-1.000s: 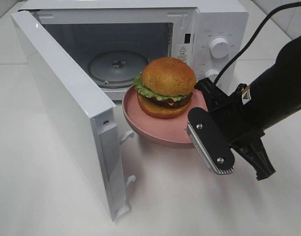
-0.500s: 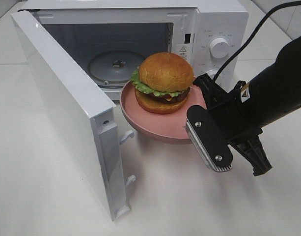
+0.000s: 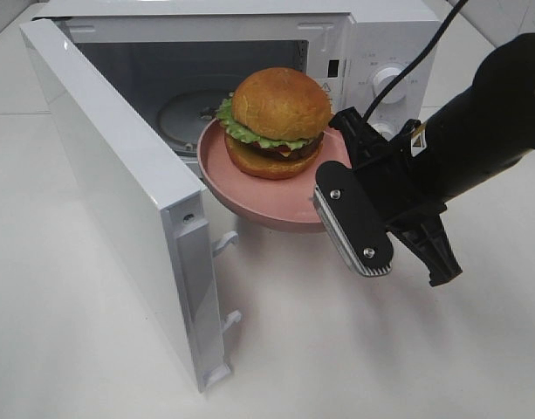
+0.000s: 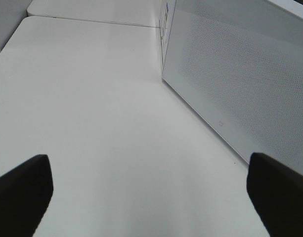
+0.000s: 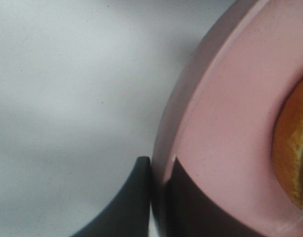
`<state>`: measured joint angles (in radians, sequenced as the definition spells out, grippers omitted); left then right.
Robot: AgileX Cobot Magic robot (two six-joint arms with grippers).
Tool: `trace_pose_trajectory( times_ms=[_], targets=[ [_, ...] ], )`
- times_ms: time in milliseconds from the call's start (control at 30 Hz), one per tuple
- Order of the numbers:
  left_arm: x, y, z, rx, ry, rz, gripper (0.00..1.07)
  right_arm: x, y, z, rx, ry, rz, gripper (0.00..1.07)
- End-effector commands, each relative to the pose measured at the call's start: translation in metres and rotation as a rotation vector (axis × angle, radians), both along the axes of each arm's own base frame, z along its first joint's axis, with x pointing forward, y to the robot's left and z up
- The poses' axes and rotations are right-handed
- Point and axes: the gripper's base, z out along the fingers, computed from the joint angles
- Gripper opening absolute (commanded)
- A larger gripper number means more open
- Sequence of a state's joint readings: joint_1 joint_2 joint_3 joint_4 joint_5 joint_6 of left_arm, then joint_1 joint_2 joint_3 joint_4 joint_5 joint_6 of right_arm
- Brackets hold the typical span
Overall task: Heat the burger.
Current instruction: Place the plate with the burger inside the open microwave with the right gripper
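r gripper (image 3: 334, 180) is pressed together on the near rim of the pink plate (image 3: 250, 199). the wrist view shows both tips pinching the rim's edge, one above and one below. the burger (image 3: 280, 122) sits loose on that plate, roughly in the middle, up in the air right at the open mouth of the microwave (image 3: 376, 52). it's not yet over the glass turntable (image 3: 190, 115), which lies further back inside. the door (image 3: 119, 175) is swung wide on the l side, so the way in looks free. l gripper (image 4: 151, 190) hangs spread wide w/ nothing between its fingers, just beside the door's outer face, over the white table (image 3: 75, 332). as for handling, i'd say the burger is soft and stacked: bun, lettuce, dark filling. squeezing it directly would prob squash it or shift the layers, so the plate rim is the sensible place to hold, as it is now. the plate looks stiff and smooth, so the burger could slide if it tips. a one-edge pinch leaves all the weight hanging off the far side, and the plate seems tilted a little already. best go level and slow imo, w/ no jerks on the way in.
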<state>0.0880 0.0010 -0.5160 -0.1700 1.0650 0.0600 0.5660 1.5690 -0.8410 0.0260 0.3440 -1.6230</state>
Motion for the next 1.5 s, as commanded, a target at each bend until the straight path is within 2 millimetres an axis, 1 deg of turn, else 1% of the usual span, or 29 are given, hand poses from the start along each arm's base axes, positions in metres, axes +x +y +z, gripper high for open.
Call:
trace_pose_trajectory(
  times_ms=[33, 100, 200, 267, 367, 433, 533, 600, 700, 800, 967, 1200, 1500],
  targets=[
    [0.000, -0.001, 0.000, -0.008, 0.003, -0.003, 1.00, 0.008, 0.008, 0.009, 0.039, -0.063, 0.009, 0.00],
    [0.000, -0.001, 0.000, -0.008, 0.003, -0.003, 1.00, 0.012, 0.019, 0.008, 0.034, -0.065, 0.036, 0.00],
    [0.000, -0.001, 0.000, -0.008, 0.003, -0.003, 1.00, 0.013, 0.021, 0.008, 0.035, -0.067, 0.040, 0.00],
    [0.000, -0.001, 0.000, -0.008, 0.003, -0.003, 1.00, 0.017, 0.032, 0.004, 0.031, -0.058, 0.059, 0.00],
    [0.000, -0.001, 0.000, -0.008, 0.003, -0.003, 1.00, 0.018, 0.035, 0.004, 0.033, -0.061, 0.063, 0.00],
    [0.000, -0.001, 0.000, -0.008, 0.003, -0.003, 1.00, 0.024, 0.042, 0.003, 0.034, -0.060, 0.070, 0.00],
    [0.000, -0.001, 0.000, -0.008, 0.003, -0.003, 1.00, 0.026, 0.043, 0.002, 0.034, -0.058, 0.068, 0.00],
    [0.000, -0.001, 0.000, -0.008, 0.003, -0.003, 1.00, 0.033, 0.049, 0.001, 0.032, -0.055, 0.068, 0.00],
    [0.000, -0.001, 0.000, -0.008, 0.003, -0.003, 1.00, 0.038, 0.052, 0.002, 0.032, -0.055, 0.068, 0.00],
    [0.000, -0.001, 0.000, -0.008, 0.003, -0.003, 1.00, 0.039, 0.053, 0.002, 0.032, -0.054, 0.068, 0.00],
    [0.000, -0.001, 0.000, -0.008, 0.003, -0.003, 1.00, 0.049, 0.061, -0.005, 0.047, -0.034, 0.034, 0.00],
    [0.000, -0.001, 0.000, -0.008, 0.003, -0.003, 1.00, 0.062, 0.069, -0.006, 0.066, -0.037, 0.001, 0.00],
    [0.000, -0.001, 0.000, -0.008, 0.003, -0.003, 1.00, 0.073, 0.077, -0.010, 0.064, -0.026, -0.011, 0.00]
  ],
)
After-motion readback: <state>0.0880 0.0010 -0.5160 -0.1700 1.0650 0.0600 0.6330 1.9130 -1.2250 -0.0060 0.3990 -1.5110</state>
